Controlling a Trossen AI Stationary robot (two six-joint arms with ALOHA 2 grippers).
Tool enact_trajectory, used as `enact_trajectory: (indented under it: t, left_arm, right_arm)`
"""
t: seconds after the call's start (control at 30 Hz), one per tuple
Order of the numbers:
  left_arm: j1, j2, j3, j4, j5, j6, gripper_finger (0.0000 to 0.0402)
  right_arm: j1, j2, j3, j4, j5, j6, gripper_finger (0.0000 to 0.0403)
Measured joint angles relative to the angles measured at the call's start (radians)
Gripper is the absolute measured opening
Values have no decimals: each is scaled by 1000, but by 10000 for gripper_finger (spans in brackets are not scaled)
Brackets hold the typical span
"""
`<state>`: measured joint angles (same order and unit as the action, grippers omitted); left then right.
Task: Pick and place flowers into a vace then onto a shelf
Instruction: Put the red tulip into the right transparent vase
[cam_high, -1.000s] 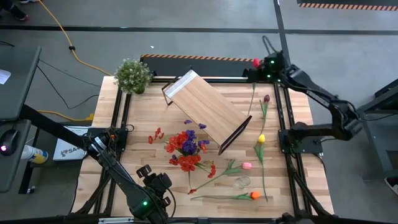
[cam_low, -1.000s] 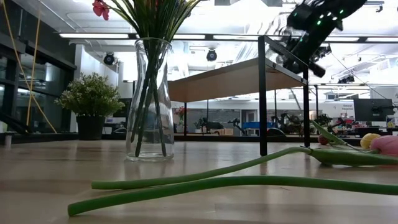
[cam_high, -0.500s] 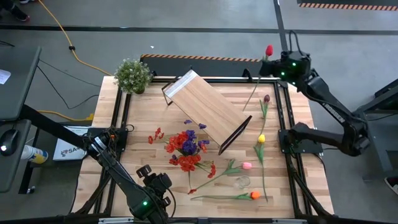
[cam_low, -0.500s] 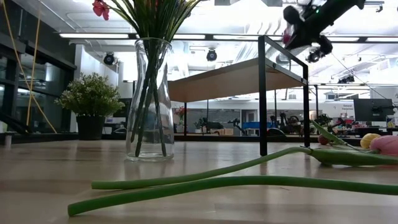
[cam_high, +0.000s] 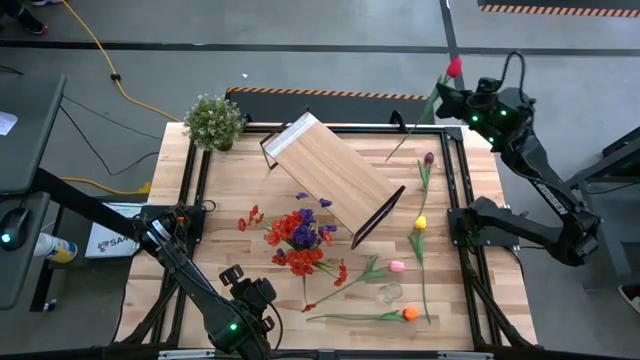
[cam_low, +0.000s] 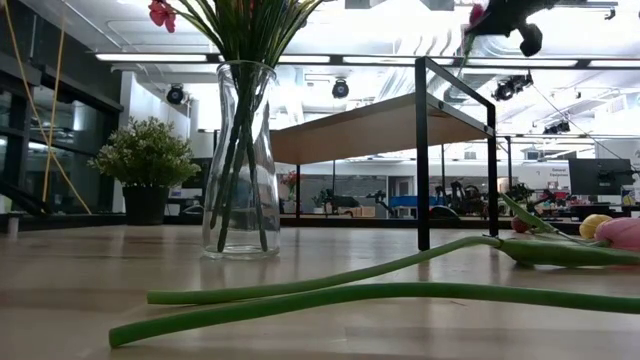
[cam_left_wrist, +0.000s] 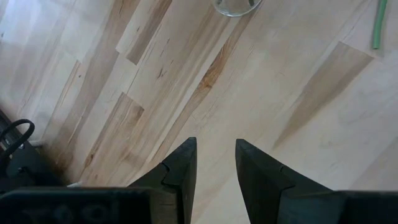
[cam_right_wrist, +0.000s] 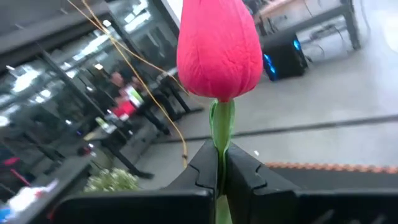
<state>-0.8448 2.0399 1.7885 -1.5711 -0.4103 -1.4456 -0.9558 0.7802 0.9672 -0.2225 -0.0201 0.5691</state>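
Your right hand (cam_right_wrist: 221, 167) is clamped on the thin green stem of a red tulip (cam_right_wrist: 218, 50), its smooth, egg-shaped bud upright just above the dark fingers. From above, that tulip (cam_high: 455, 67) is lifted past the desk's (cam_high: 470, 190) far right corner. Your left hand (cam_left_wrist: 215, 163) waits over the pale plank desk (cam_left_wrist: 112, 93) at the near edge, fingers slightly apart, holding nothing. The light-wood shelf (cam_high: 335, 177) sits at an angle mid-desk. The low view shows the clear glass vase (cam_low: 240, 160) with stems inside; loose flowers (cam_high: 420, 223) lie right of the shelf.
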Motion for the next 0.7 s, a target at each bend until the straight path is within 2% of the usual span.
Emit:
enact_trajectory:
  t: [0.7]
  left_arm:
    - [0,0,0,0,0,0,145]
  right_arm:
    - [0,-171,0,190,-264,134,3]
